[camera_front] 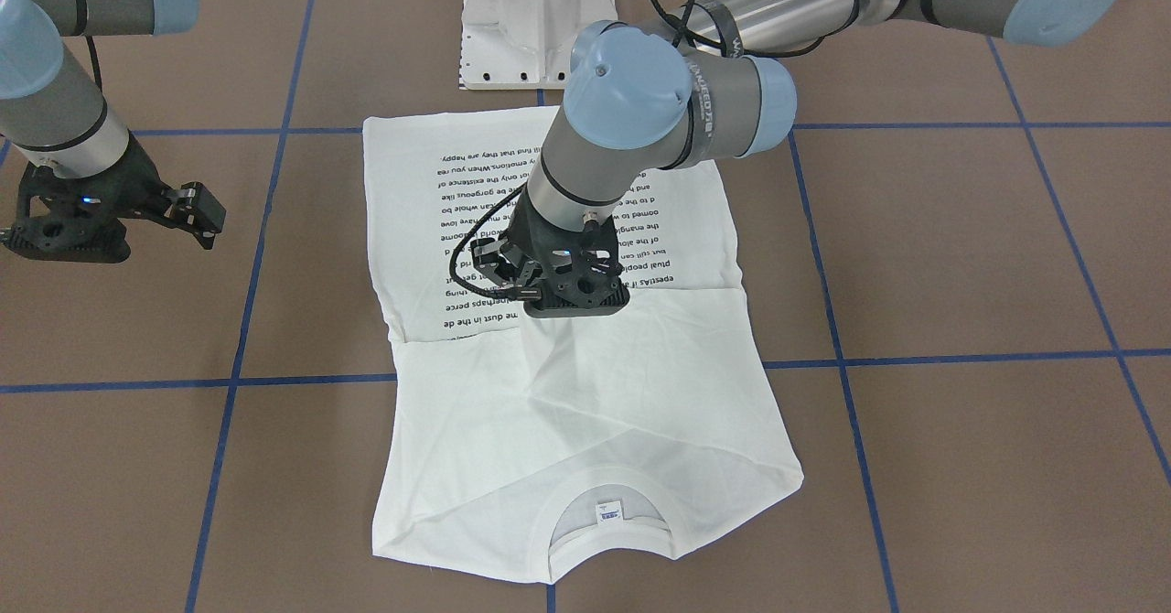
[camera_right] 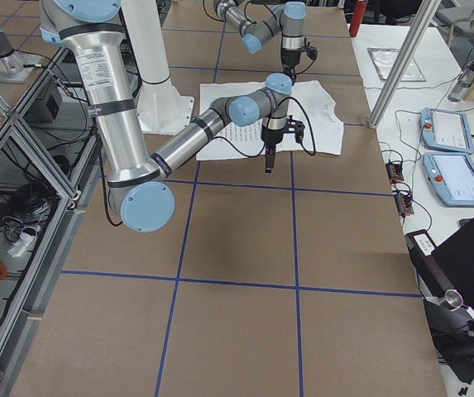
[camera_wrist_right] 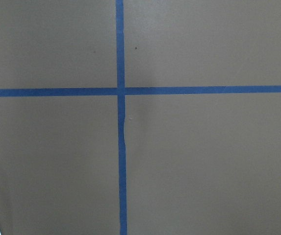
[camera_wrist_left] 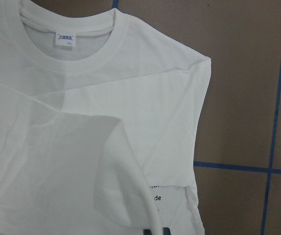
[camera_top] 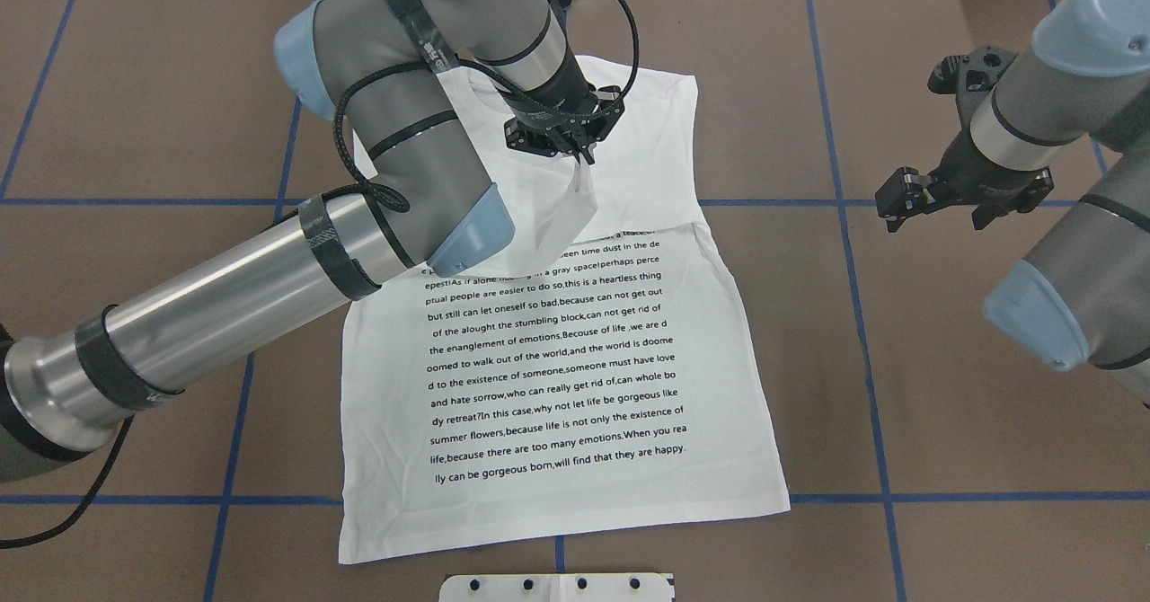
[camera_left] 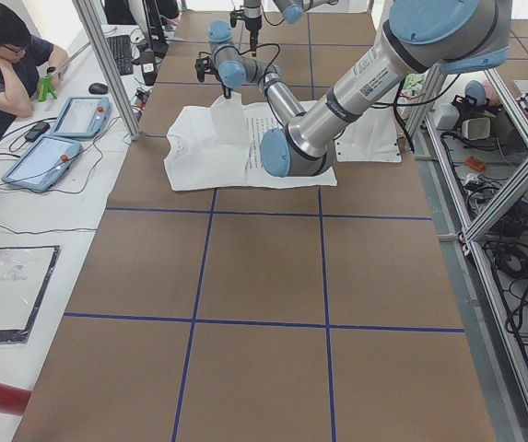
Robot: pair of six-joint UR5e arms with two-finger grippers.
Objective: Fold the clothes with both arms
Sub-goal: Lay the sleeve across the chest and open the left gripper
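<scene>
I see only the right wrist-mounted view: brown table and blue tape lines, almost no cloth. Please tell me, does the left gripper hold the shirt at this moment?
Observer: Yes. The left gripper is shut on a fold of the white T-shirt and holds it raised above the part near the collar.
Operator: And where is my right gripper compared to the shirt?
Observer: The right gripper hangs open over bare table, off the shirt's edge on the robot's right, and touches no cloth.
</scene>
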